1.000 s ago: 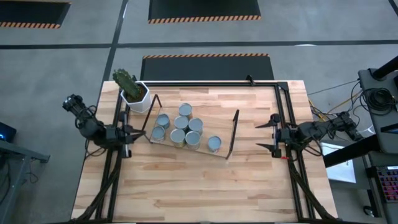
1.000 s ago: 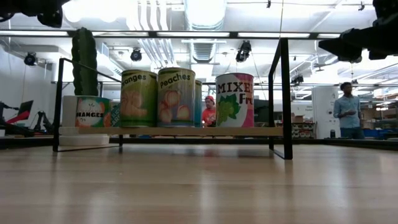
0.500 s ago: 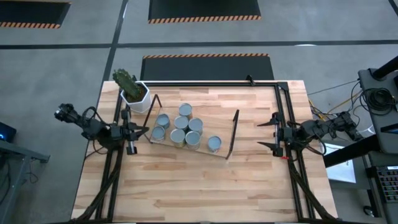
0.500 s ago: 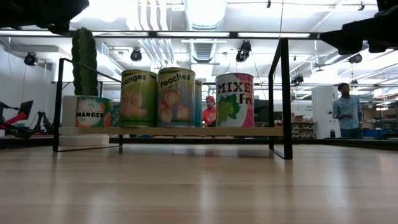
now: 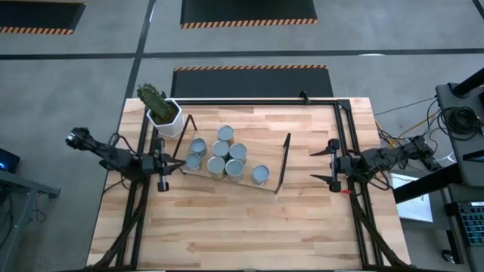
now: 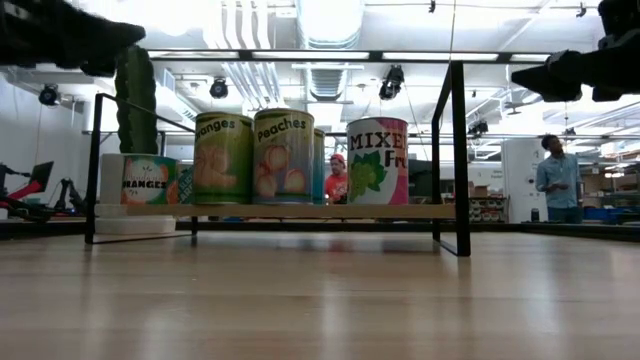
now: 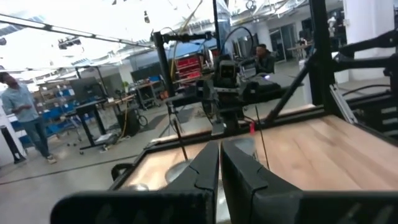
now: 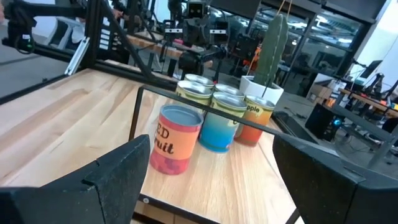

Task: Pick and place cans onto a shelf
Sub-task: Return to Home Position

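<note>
By my reading the placing is done. The cans (image 5: 224, 155) all stand in a tight cluster on the shelf (image 6: 300, 211), with one a little apart towards its right end, and I see none on the bare tabletop (image 5: 242, 227). So the step in hand is taking both arms back to rest. My left hand (image 5: 168, 162) hovers just beside the shelf's left end, near the plant pot (image 5: 166, 115). Its fingers are drawn together with only a sliver between them, and they grip nothing. My right hand (image 5: 331, 161) sits well apart from the shelf's right end, facing it with fingers spread wide and nothing in them. For the next move I would draw the left arm straight back from the shelf's wire upright (image 5: 187, 142), so as not to clip it, before folding it in. The right arm has free room to retract.
</note>
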Tool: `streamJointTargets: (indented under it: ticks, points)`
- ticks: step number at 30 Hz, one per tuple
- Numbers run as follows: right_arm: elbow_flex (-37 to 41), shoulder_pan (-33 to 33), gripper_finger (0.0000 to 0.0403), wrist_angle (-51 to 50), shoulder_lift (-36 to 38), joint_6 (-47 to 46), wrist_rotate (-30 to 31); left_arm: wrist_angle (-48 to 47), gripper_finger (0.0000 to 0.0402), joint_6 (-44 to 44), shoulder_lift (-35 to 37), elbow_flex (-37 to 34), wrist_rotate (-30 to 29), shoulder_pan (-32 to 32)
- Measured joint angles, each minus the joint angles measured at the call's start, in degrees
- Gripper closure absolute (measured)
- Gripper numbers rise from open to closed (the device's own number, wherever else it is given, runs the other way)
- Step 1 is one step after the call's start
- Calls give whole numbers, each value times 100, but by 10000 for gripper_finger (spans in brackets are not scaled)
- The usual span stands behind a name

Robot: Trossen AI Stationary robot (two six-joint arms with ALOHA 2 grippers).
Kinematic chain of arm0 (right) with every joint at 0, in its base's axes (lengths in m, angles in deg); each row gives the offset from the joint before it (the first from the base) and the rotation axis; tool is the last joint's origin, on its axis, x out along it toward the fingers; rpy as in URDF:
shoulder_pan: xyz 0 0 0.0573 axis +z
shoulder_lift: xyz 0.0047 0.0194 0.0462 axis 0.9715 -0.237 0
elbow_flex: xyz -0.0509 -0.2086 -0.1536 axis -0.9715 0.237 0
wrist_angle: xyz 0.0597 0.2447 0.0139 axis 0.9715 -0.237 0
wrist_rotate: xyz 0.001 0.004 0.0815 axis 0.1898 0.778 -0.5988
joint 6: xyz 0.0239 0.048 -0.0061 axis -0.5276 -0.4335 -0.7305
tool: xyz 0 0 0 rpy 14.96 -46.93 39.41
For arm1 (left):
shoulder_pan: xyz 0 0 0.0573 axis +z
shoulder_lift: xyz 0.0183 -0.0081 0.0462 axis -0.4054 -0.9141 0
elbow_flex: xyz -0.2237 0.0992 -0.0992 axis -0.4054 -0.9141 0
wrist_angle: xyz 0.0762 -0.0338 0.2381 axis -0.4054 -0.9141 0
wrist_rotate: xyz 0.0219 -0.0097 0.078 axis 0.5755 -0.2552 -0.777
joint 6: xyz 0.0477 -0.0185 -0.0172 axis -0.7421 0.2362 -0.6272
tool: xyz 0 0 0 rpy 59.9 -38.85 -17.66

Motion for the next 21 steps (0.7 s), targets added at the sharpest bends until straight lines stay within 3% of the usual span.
streamJointTargets:
  ticks: [5,8,14,21]
  points:
    - [120,0,76,70,0,-26,2,273,402,86,71,-360,4,-2]
    - [325,-1,76,614,-1,-17,91,561,402,70,109,-574,2,0]
    - [381,-11,76,778,-99,-17,196,544,402,187,106,-610,112,0]
    - [383,-39,76,796,-125,-290,779,534,402,467,109,-602,98,0]
